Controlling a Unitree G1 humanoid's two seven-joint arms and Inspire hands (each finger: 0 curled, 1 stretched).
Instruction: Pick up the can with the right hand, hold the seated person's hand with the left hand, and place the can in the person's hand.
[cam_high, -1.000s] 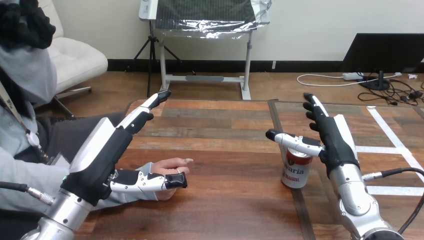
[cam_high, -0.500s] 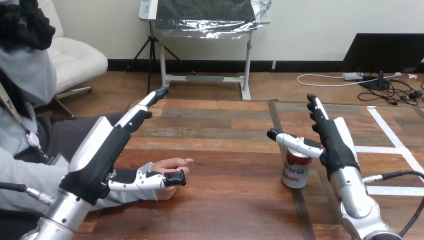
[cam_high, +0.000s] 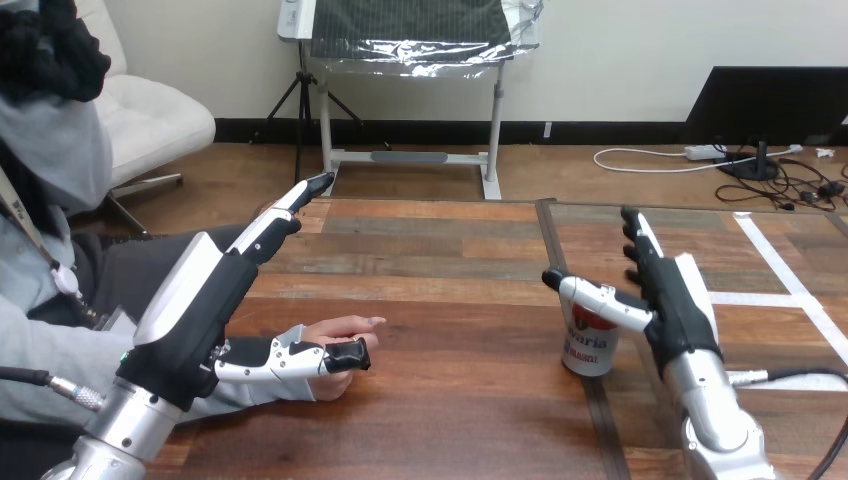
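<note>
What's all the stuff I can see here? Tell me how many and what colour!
can: one, red and white, upright on the table's right part.
table: one, brown wood, under everything.
person's hand: one, lying on the table at the view's left.
left hand: one, black and white, fingers straight, over the person's forearm, thumb in front of the person's hand.
right hand: one, black and white, fingers straight, right of the can, thumb across its top.

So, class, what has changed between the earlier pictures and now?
The right hand has drawn back toward the robot and sunk lower beside the can, open, gripping nothing. The left hand barely shifted. The can and the person's hand stayed put.
</note>
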